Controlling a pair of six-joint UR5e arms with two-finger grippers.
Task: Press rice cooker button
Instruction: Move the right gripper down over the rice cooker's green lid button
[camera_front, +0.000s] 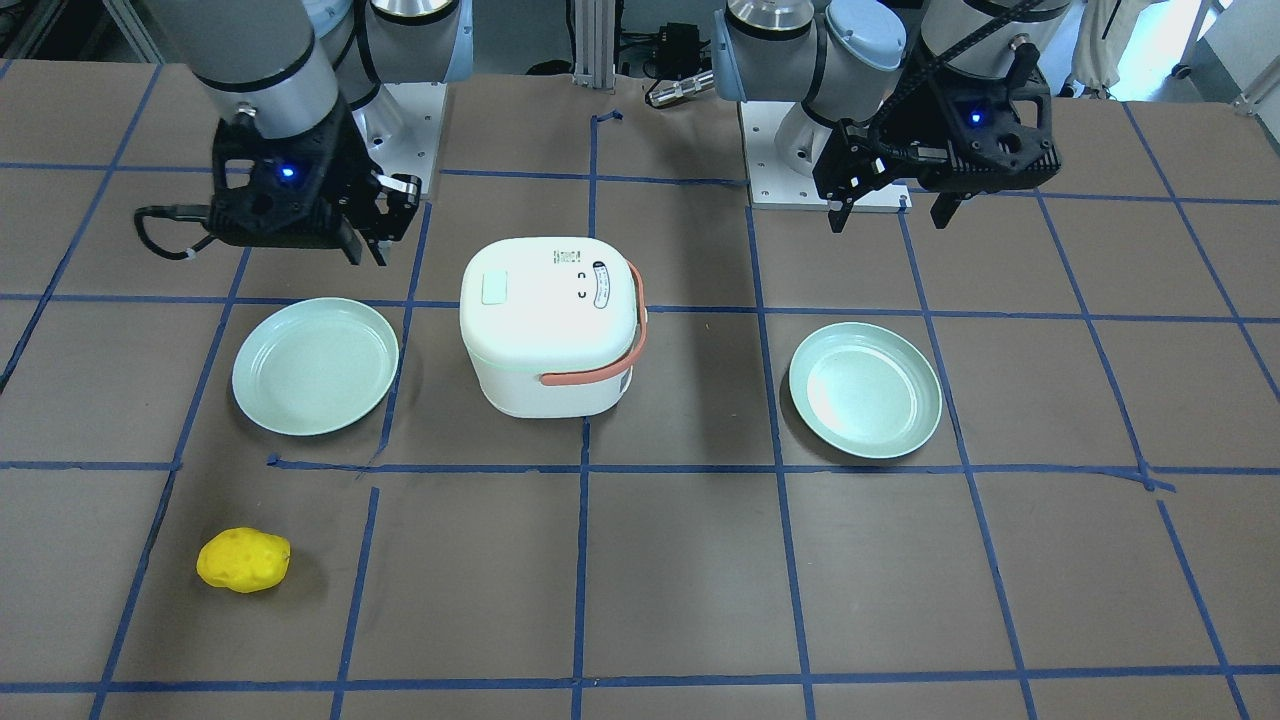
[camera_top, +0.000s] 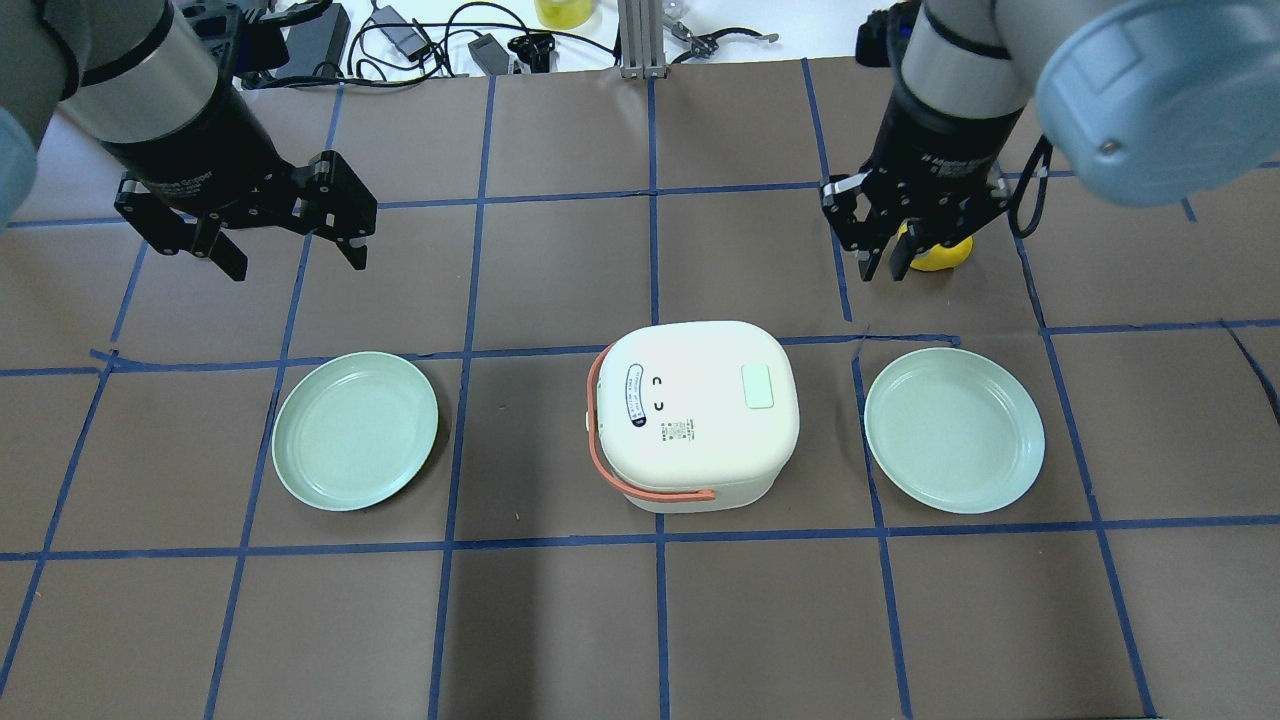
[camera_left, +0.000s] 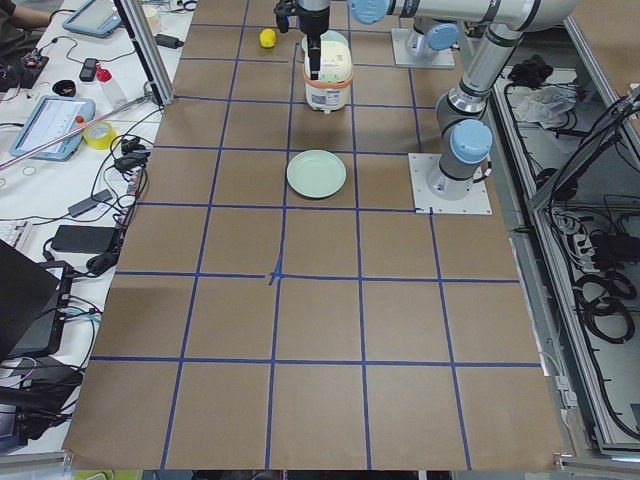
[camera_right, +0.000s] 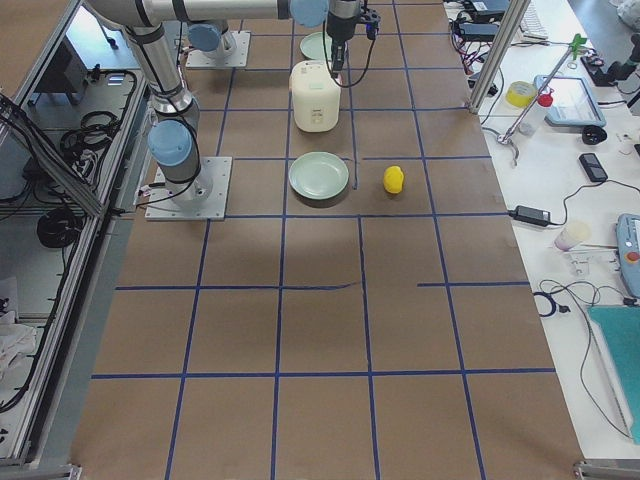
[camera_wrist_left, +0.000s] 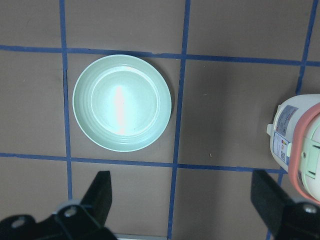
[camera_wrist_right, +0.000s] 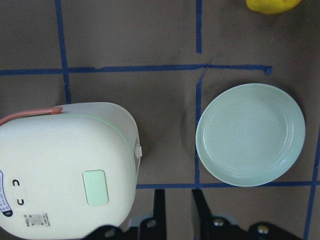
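The white rice cooker (camera_top: 695, 415) with an orange handle stands mid-table, lid closed. A pale green button (camera_top: 758, 386) sits on the lid's right side and also shows in the right wrist view (camera_wrist_right: 95, 187). My right gripper (camera_top: 885, 262) hangs above the table, beyond and to the right of the cooker, with its fingers close together and nothing between them (camera_wrist_right: 178, 192). My left gripper (camera_top: 290, 235) is wide open and empty, far to the cooker's left, above a plate (camera_wrist_left: 122, 102). Neither gripper touches the cooker.
Two pale green plates lie either side of the cooker, the left one (camera_top: 355, 430) and the right one (camera_top: 953, 430). A yellow lumpy object (camera_front: 243, 560) lies on the table past the right plate, partly hidden by my right gripper in the overhead view.
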